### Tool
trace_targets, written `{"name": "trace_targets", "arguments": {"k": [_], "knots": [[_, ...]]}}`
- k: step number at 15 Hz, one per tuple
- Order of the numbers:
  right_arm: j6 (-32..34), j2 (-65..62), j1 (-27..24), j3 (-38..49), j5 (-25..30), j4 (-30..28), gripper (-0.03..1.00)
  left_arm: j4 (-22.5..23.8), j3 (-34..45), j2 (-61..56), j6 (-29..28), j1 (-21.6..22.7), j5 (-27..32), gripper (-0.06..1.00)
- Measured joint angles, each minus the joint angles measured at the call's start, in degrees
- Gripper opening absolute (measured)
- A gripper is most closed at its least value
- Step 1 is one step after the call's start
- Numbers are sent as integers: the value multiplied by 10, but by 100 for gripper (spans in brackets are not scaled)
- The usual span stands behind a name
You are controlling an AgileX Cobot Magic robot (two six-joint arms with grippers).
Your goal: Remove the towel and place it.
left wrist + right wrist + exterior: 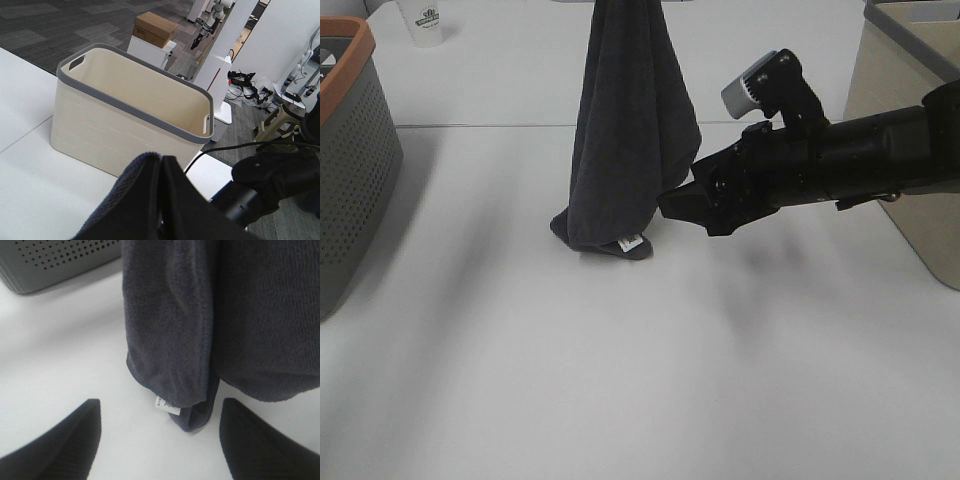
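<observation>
The dark grey towel (635, 130) hangs down from above the top edge of the exterior view. Its lower end rests bunched on the white table (620, 380), with a small white tag (631, 243) showing. My left gripper (162, 200) is out of the exterior view; in the left wrist view the towel (130, 200) is pinched in it from the side. My right gripper (670, 205) is open, low and just right of the towel's lower part. In the right wrist view its fingers (60, 440) flank the towel's hem (170, 340) and tag (166, 405) without touching them.
A grey perforated basket with an orange rim (350, 150) stands at the left edge. A beige basket with a grey rim (910, 120) stands at the right, behind the right arm (860, 155); it shows empty in the left wrist view (130, 120). A white cup (425, 20) stands at the back left.
</observation>
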Motion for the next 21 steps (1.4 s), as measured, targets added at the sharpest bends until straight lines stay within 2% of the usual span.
{"name": "trace_targets", "arguments": {"k": [4,5,11,12,16,21], "knots": [[-1,63,0,-68,2,2,67,0,0,0,0,0,-3,0],[-1,87,0,-87,18,3,67,0,0,0,0,0,-3,0],[-15,138,0,-101,64,5,66,0,0,3,-1,0,-2,0],[-15,139,0,-103,73,5,63,0,0,6,-1,0,-1,0],[-31,162,0,-104,84,5,61,0,0,7,-1,0,15,0],[-31,169,0,-104,103,4,49,0,0,7,-1,0,15,0]]}}
